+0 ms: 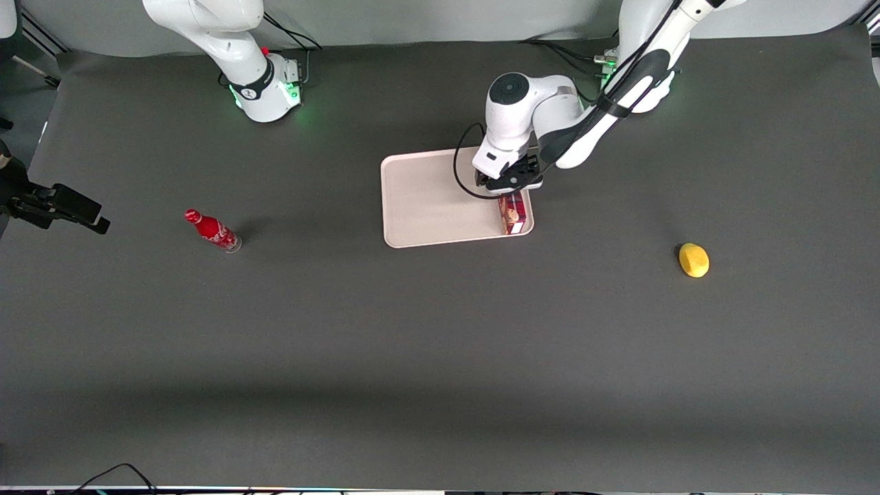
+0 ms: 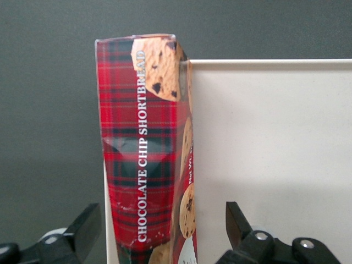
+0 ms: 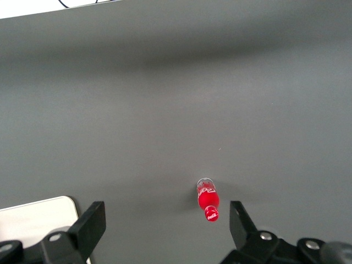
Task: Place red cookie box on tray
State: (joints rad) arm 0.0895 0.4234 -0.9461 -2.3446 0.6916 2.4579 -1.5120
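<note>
Dark-red plaid cardboard, the red cookie box (image 1: pixel 515 213) lies on the tray (image 1: pixel 426 199), along the tray's edge toward the working arm's end of the desk (image 1: pixel 440 344), at the corner nearer the front camera. In the left wrist view the red cookie box (image 2: pixel 147 148) sits against the tray's low rim, one long side overhanging or resting on it; which, cannot tell. The tray (image 2: pixel 269 154) floor beside the box is bare and pale.

Jaws (image 1: pixel 512 184) hang directly above the box's end farther from the front camera. In the wrist view the jaws (image 2: pixel 164 228) stand spread wide, one finger (image 2: pixel 85 225) over the dark desk outside the rim, the other over the tray; a gap shows on each side of the box, so the jaws are released and not touching it.

Surroundings: red soda bottle (image 1: pixel 212 231) stands upright well apart, toward the parked arm's end of the desk. Yellow lemon-like object (image 1: pixel 694 260) sits toward the working arm's end, nearer the front camera than the tray. Neither is close to the tray or the arm.
</note>
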